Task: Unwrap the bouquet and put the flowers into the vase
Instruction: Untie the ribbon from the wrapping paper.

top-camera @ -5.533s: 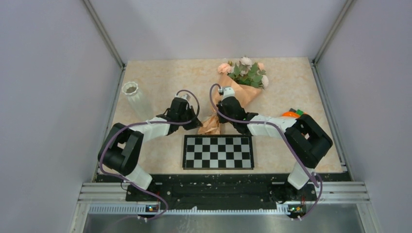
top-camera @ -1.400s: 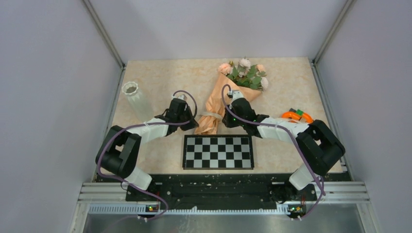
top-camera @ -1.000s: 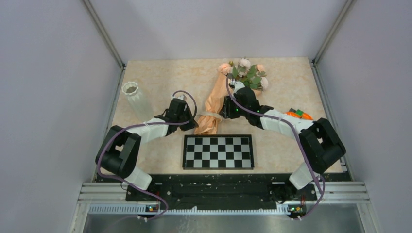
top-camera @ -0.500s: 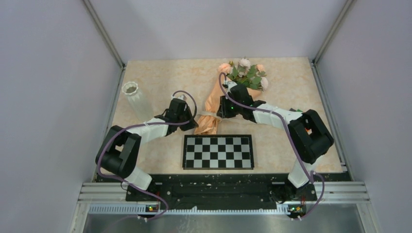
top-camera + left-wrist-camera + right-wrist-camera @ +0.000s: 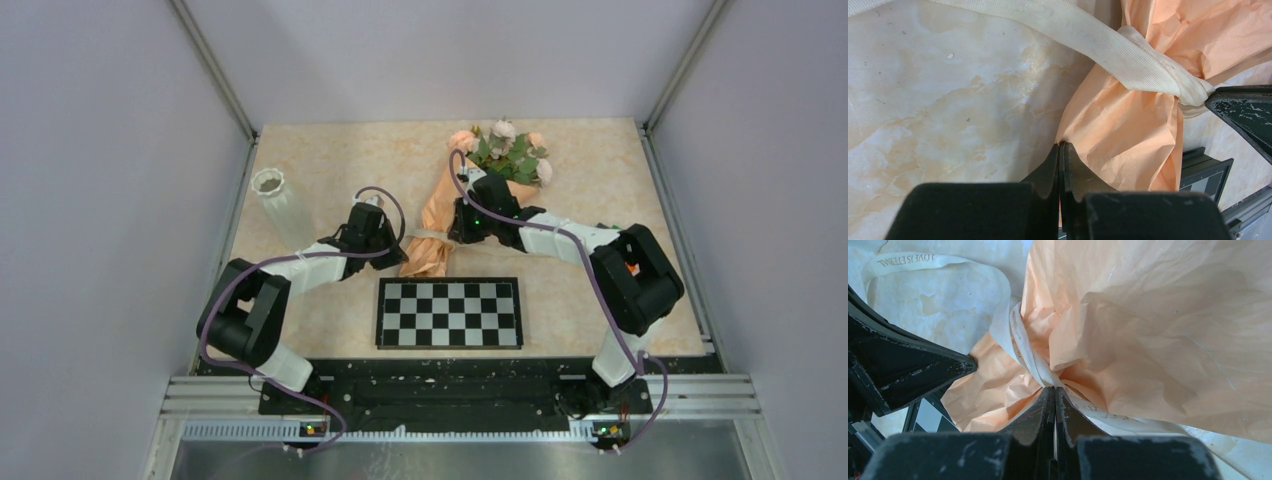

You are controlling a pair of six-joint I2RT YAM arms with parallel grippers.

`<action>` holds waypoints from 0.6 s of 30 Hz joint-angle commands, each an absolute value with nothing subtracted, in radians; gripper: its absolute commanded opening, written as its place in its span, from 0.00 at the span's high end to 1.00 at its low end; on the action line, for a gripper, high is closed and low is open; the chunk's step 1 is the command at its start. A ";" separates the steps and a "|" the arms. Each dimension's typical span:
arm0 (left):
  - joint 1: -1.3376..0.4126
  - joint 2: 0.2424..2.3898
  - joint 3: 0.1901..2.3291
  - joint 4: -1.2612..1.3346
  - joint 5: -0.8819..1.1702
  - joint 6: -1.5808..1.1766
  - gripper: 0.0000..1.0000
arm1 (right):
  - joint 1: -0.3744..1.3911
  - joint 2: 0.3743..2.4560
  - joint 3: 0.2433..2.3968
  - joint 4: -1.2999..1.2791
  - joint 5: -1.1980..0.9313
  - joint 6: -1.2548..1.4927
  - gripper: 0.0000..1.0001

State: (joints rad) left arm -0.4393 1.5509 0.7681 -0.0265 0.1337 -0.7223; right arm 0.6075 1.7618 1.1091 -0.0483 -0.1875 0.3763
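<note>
The bouquet lies slantwise on the table, its peach paper cone tied with a cream ribbon. The flowers stick out of its far end, still in the wrap. My left gripper is shut on the paper's edge at the cone's narrow near end. From the other side, my right gripper is shut on the ribbon at the knot, with a strip of ribbon between its jaws. The white ribbed vase stands upright at the left, apart from both arms.
A black-and-white checkerboard lies just in front of the bouquet's near end. The ribbon's loose tail trails on the marble-patterned tabletop. Grey walls close in the table on three sides.
My right gripper has shut on the ribbon at the knot, and its arm has swung slightly left. The left gripper and the bouquet have stayed put.
</note>
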 commanded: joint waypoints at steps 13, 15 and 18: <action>-0.436 1.513 0.756 -0.040 0.113 -0.710 1.00 | 0.603 1.671 1.011 0.083 -0.173 0.386 1.00; -0.435 1.512 0.755 -0.041 0.112 -0.710 1.00 | 0.603 1.652 0.979 0.098 -0.168 0.390 1.00; -0.436 1.512 0.757 -0.043 0.110 -0.709 1.00 | 0.603 1.627 0.931 0.115 -0.163 0.397 1.00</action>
